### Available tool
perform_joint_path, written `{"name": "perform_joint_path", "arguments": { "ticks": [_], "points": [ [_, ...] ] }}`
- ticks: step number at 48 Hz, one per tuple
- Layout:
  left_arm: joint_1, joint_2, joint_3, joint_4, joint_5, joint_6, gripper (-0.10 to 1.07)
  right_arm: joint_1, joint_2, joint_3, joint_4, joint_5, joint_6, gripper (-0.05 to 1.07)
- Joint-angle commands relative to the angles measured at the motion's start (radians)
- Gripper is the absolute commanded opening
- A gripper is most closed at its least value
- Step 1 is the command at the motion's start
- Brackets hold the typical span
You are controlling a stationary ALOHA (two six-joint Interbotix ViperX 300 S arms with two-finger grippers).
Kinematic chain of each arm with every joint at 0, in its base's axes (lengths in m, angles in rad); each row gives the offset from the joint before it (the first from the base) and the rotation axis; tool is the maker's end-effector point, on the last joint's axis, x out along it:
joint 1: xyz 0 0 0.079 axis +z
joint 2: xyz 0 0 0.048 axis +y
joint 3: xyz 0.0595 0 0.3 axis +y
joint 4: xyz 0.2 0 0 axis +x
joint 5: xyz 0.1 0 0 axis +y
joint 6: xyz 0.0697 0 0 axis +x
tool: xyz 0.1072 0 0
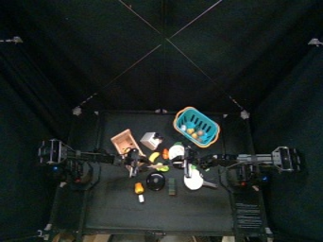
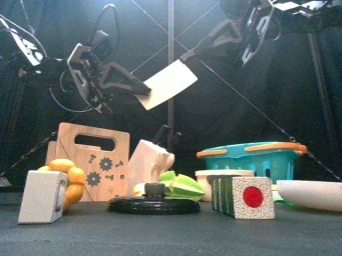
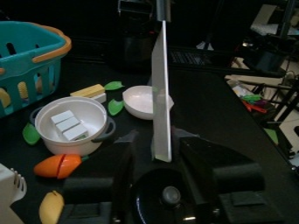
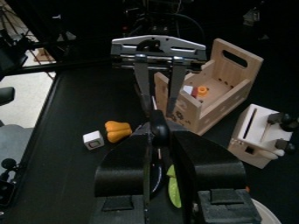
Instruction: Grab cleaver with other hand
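One left gripper point(image 2: 128, 77), open around the blade end of the cleaver point(image 2: 171, 83): broad pale blade, tilted, aloft above the wooden crate point(image 2: 87, 158). White pot point(image 3: 70, 122) with pale cubes inside. Teal basket point(image 2: 251, 156), contents visible. Right gripper point(image 4: 158, 131) high up, jaws part open, around the dark handle.

The right gripper point(image 2: 131, 85) holds the cleaver point(image 2: 168, 84) high in open air, well above the cluttered table point(image 2: 160, 235). Around the blade's end are the left gripper's open fingers; the right gripper point(image 2: 254, 35) hangs higher, on the handle. Directly beneath stand the wooden crate point(image 2: 91, 160), the knife block point(image 2: 151, 166) and the black pan lid point(image 2: 154, 204). Below and toward the right gripper, the white dishes block any low pass.
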State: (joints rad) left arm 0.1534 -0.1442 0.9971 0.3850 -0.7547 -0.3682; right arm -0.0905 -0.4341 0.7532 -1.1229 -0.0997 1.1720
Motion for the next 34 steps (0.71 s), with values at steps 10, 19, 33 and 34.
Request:
{"name": "perform_joint_path", "arguments": {
  "ticks": [10,19,33,34],
  "points": [
    [0.006,-0.012,-0.011,-0.006,-0.009,-0.003,0.29,-0.002,-0.025,0.011,0.009,-0.005,0.0,0.51],
    [0.008,-0.034,-0.009,-0.011,-0.009,-0.003,0.29,0.002,-0.029,0.052,0.015,-0.005,0.006,0.51],
    [0.008,-0.109,0.023,-0.014,-0.009,-0.003,0.29,0.006,-0.023,0.126,0.135,-0.003,0.005,0.51],
    [0.009,-0.109,0.023,-0.014,-0.009,-0.003,0.29,0.006,-0.021,0.127,0.14,-0.003,0.005,0.51]
  ]
}}
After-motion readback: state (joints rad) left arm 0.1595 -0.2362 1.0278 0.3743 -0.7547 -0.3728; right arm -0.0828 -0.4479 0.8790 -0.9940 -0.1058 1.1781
